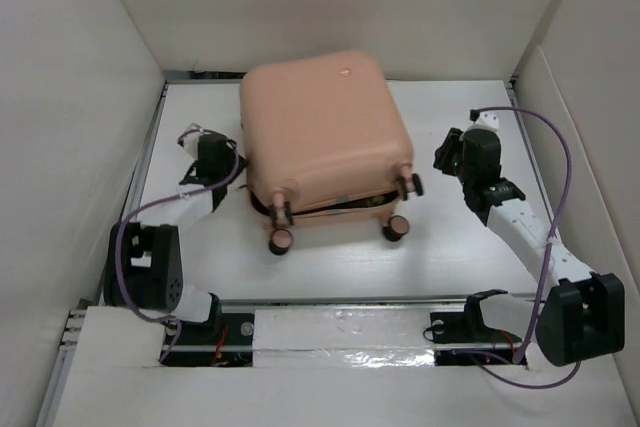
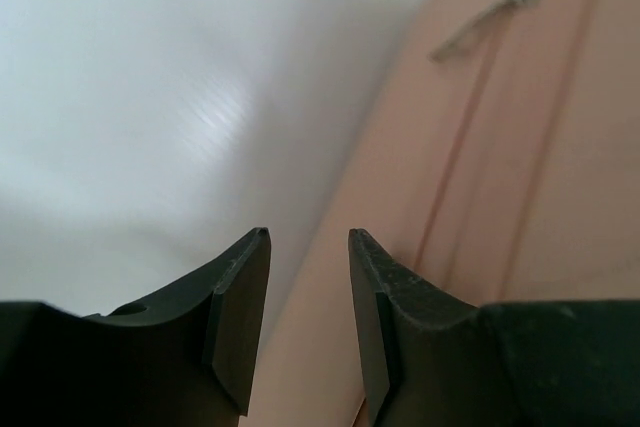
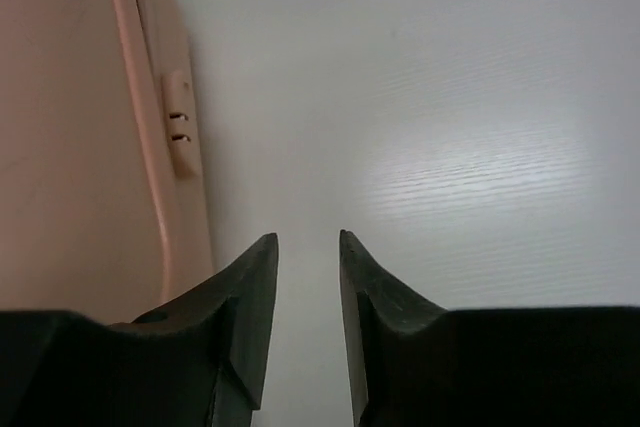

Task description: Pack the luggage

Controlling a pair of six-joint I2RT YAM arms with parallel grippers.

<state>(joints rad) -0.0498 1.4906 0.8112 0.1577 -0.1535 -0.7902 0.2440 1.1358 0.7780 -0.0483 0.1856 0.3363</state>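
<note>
Because the centre-frame luggage (image 1: 325, 137) looks stiff and slick, left claw (image 2: 308, 234) and right claw (image 3: 307, 237), both barely parted, should squeeze its sides.

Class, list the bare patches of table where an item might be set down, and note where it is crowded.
Widest bare patch: table between the wheels of the luggage and the near rail. Another: far right corner, beyond the right gripper. Crowded: the left strip, where the left gripper sits close beside the luggage.

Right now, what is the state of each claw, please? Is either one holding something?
Left claw: open, holding nothing.
Right claw: open, holding nothing.
</note>
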